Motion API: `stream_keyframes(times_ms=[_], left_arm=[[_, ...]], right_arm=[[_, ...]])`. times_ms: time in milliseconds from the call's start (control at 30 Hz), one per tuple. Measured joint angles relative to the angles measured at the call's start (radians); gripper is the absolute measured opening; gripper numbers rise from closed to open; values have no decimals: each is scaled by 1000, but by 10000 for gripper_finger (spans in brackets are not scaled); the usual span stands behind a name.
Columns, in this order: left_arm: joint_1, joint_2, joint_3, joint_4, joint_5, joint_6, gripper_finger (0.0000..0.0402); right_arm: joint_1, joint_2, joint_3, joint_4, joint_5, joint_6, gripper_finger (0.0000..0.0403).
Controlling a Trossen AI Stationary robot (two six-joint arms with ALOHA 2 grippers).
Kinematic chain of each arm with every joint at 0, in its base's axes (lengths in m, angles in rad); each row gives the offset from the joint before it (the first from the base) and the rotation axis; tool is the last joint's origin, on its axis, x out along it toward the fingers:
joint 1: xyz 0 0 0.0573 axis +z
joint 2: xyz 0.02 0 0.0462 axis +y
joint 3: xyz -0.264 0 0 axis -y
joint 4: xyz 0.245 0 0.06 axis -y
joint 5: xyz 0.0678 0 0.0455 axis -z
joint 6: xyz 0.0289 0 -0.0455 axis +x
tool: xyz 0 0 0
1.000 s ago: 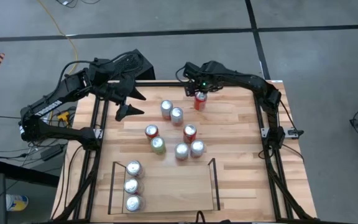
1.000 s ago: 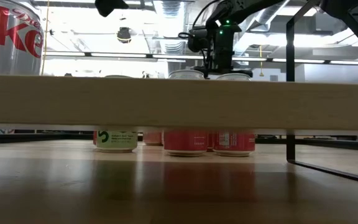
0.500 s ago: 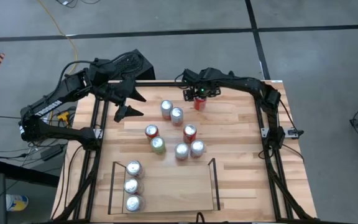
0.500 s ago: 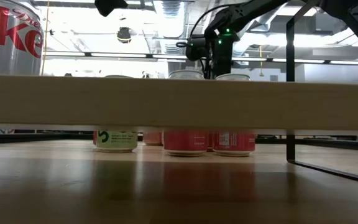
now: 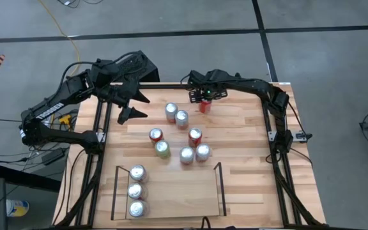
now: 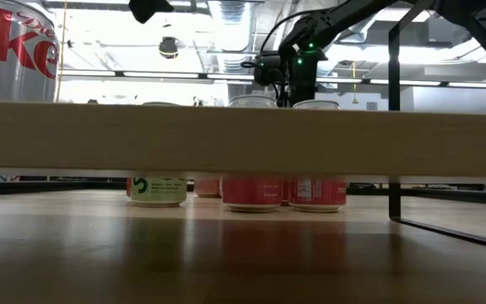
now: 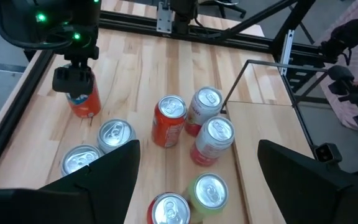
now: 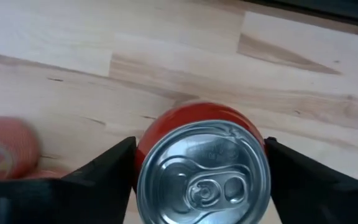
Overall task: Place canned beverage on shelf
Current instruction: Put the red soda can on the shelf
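A red can (image 5: 204, 106) stands upright on its base on the wood table, near the far edge. My right gripper (image 5: 204, 96) is down over its top and closing on it; the left wrist view shows that gripper (image 7: 73, 78) on the can (image 7: 84, 102). My left gripper (image 5: 143, 107) hangs open above the table's far left, holding nothing. The shelf (image 5: 177, 191), a low bay with thin black rails, lies at the near edge with three silver cans (image 5: 136, 190) in a row along its left side. My right gripper has the red can between its two still open fingers (image 8: 107, 168), one on each opposite side of the upper wall (image 8: 151, 134) just below the rim. The fingers come from above, pointing steeply down. The can stands upright with its base on the table.
Several loose cans stand mid-table: two silver ones (image 5: 176, 115), a red-sided one (image 5: 156, 135), a green one (image 5: 163, 149), and three more (image 5: 195, 147). A black metal frame (image 5: 268, 128) borders the tabletop. Bare shelf floor lies right of the three cans.
My right gripper has come down over the red can's top, without turning. The can has stayed where it stood.
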Motion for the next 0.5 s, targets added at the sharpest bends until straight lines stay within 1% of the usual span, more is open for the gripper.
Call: stream_keyframes(times_ms=[100, 167, 367, 500], left_arm=[[0, 0, 0, 0, 0, 7, 309], [0, 0, 0, 0, 0, 17, 309], [0, 0, 0, 0, 3, 40, 309], [0, 0, 0, 1, 8, 66, 309]], right_arm=[[1, -1, 1, 0, 2, -8, 264], [1, -1, 1, 0, 0, -18, 252], [10, -4, 12, -8, -22, -82, 252], [31, -2, 91, -45, -35, -189, 252]])
